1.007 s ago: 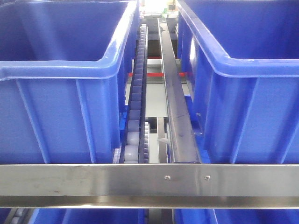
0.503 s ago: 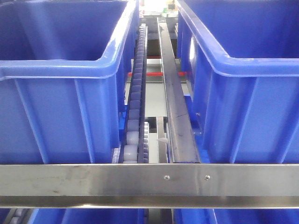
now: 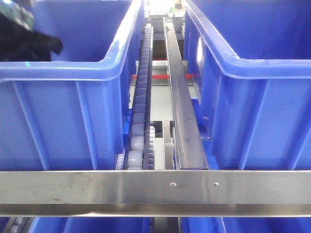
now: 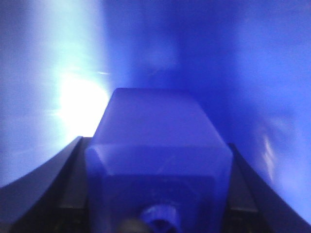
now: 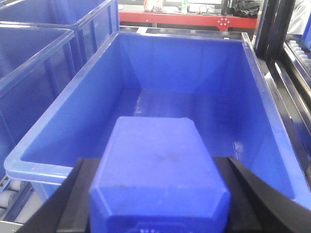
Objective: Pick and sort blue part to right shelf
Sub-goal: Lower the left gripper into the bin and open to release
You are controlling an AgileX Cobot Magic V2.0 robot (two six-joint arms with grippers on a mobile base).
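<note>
In the left wrist view a blue part (image 4: 158,141) sits gripped between the dark fingers (image 4: 65,174) of my left gripper (image 4: 156,150), with blurred blue plastic all around it. The right wrist view shows a second blue part (image 5: 158,160) clamped in my right gripper (image 5: 158,170), hanging over the near end of a large blue tub (image 5: 265,107) whose floor shows nothing in it. The right shelf shows in the front view as a brushed steel front bar (image 3: 155,187) with two blue tubs behind it. A dark piece of the left arm (image 3: 24,39) reaches into the left tub (image 3: 58,121).
Between the left tub and the right tub (image 3: 257,121) run a grey roller rail (image 3: 141,107) and a steel divider rail (image 3: 182,116). More blue tubs (image 5: 29,58) stand to the left in the right wrist view. A red table edge (image 5: 189,19) lies behind the rack.
A dark part of the left arm has come into the front view at the top left, over the left tub. The shelf and tubs have not moved.
</note>
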